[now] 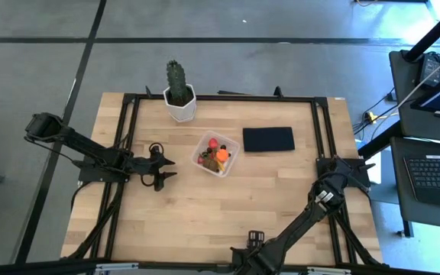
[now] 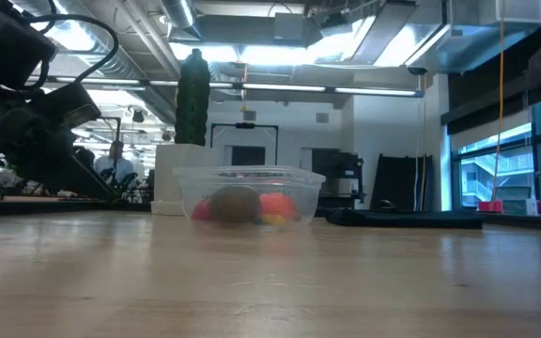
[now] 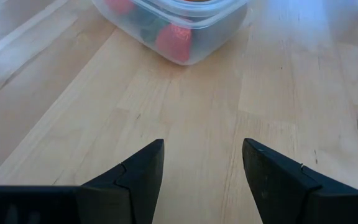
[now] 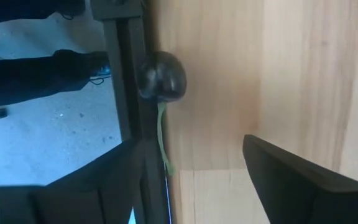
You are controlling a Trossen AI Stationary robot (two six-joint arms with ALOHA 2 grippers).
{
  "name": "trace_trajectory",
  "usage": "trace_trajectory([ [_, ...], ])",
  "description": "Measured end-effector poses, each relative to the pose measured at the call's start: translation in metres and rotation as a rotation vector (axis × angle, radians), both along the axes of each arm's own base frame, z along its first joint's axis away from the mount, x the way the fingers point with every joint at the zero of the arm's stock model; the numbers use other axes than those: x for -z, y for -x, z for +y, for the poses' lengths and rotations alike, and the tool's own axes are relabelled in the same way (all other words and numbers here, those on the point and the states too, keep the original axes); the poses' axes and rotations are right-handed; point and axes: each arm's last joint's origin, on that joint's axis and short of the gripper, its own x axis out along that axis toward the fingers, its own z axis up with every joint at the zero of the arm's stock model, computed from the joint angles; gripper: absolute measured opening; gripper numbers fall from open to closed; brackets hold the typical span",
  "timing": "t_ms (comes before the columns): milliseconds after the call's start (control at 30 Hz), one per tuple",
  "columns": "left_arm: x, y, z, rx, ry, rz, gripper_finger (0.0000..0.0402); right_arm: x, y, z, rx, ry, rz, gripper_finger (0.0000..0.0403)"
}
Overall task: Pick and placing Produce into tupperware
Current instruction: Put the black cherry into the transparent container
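Note:
The tupperware is a clear square container standing near the table's middle. The produce lies inside it: red pieces, an orange ball and dark bits. The low view shows the tupperware with a brown lump and a red piece behind its wall. My left gripper is open just left of the container, fingers pointing at it and holding nothing. In the left wrist view the gripper hovers over bare wood, with the tupperware ahead. My right gripper waits open at the table's near edge.
A green cactus in a white pot stands at the far edge, behind the container. A flat navy rectangle lies right of the tupperware. A black frame borders the table. The right wrist view shows a frame rail with a dark knob.

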Motion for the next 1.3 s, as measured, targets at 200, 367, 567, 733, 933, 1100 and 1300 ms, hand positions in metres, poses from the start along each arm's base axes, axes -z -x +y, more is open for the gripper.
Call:
trace_trajectory([
  [200,0.0,0.0,0.0,0.0,0.0,0.001,0.0208,0.005,0.0,0.001,-0.001,0.004,0.007,0.0242],
  [367,0.0,0.0,0.0,0.0,0.0,0.001,0.0208,0.005,0.0,0.0,-0.001,0.004,0.009,0.0208],
  [567,0.0,0.0,0.0,0.0,0.0,0.001,0.0208,0.005,0.0,0.0,-0.003,0.005,0.009,0.0154],
  [733,0.0,0.0,0.0,0.0,0.0,0.001,0.0208,0.005,0.0,0.001,-0.003,0.004,0.008,0.0098],
  [933,0.0,0.0,0.0,0.0,0.0,0.001,0.0208,0.005,0.0,0.001,-0.011,0.003,0.01,0.0014],
  [1100,0.0,0.0,0.0,0.0,0.0,0.001,0.0208,0.002,-0.004,0.0,-0.024,-0.007,0.004,0.0007],
  [1300,0.0,0.0,0.0,0.0,0.0,0.001,0.0208,-0.016,-0.01,-0.011,-0.09,0.033,0.03,0.0004],
])
